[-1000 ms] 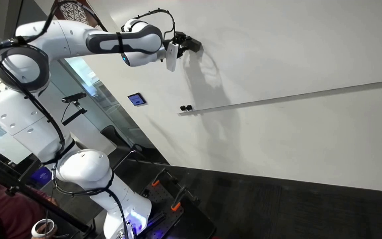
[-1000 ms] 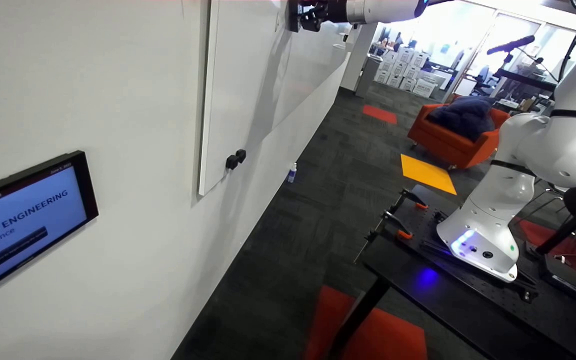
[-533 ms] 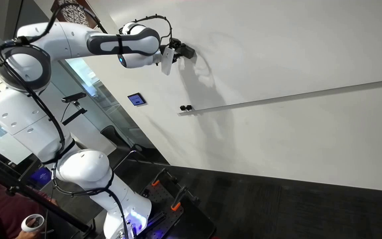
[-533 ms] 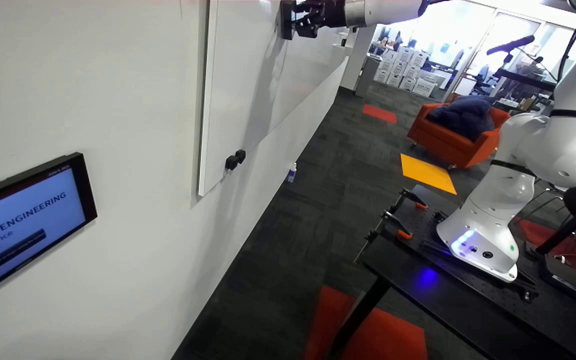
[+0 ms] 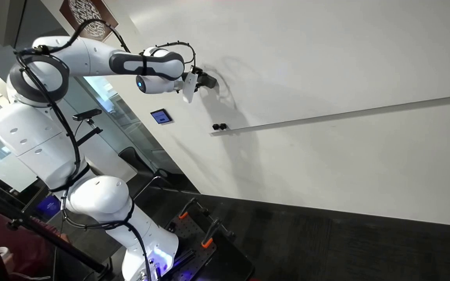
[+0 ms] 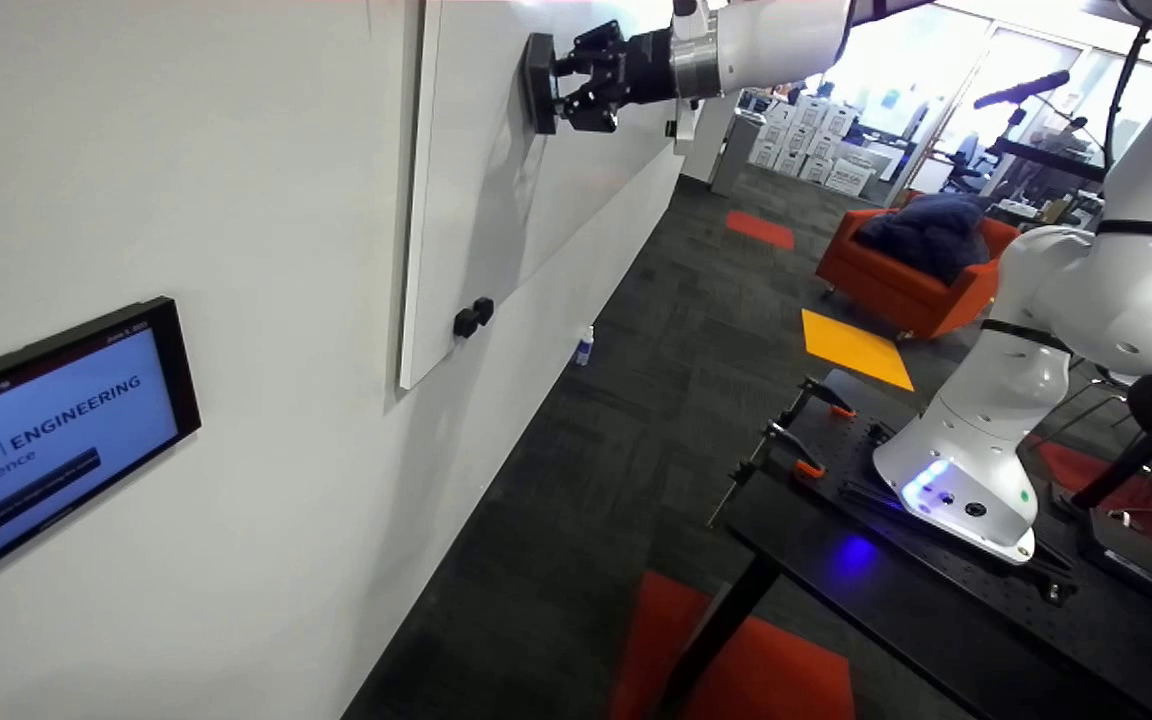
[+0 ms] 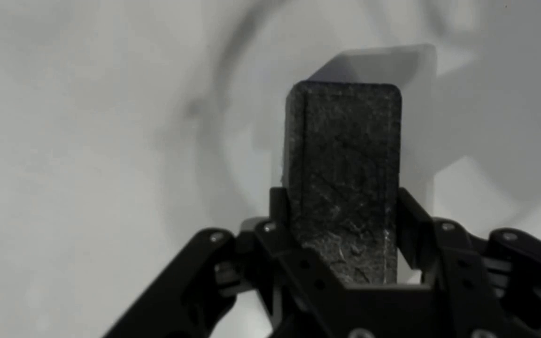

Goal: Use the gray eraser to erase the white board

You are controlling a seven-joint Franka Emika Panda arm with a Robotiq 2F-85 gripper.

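Note:
The gray eraser is a dark rectangular block standing upright in the wrist view. My gripper is shut on it, one finger at each long side. In both exterior views the gray eraser is at the tip of my gripper, its broad face toward the white board. It is against or very close to the board; I cannot tell whether it touches. The board also fills the background of the wrist view, with shadows and a faint reflection of the eraser. No clear scribble shows.
A gray rail runs along the board's lower edge, with two black knobs at its end. A wall tablet hangs beside the board. Clamps sit on the black table. An orange armchair stands behind.
My gripper, with the eraser in it, has moved down along the board and toward the board's end near the tablet. Its shadow has moved with it. The person's white controller has moved left.

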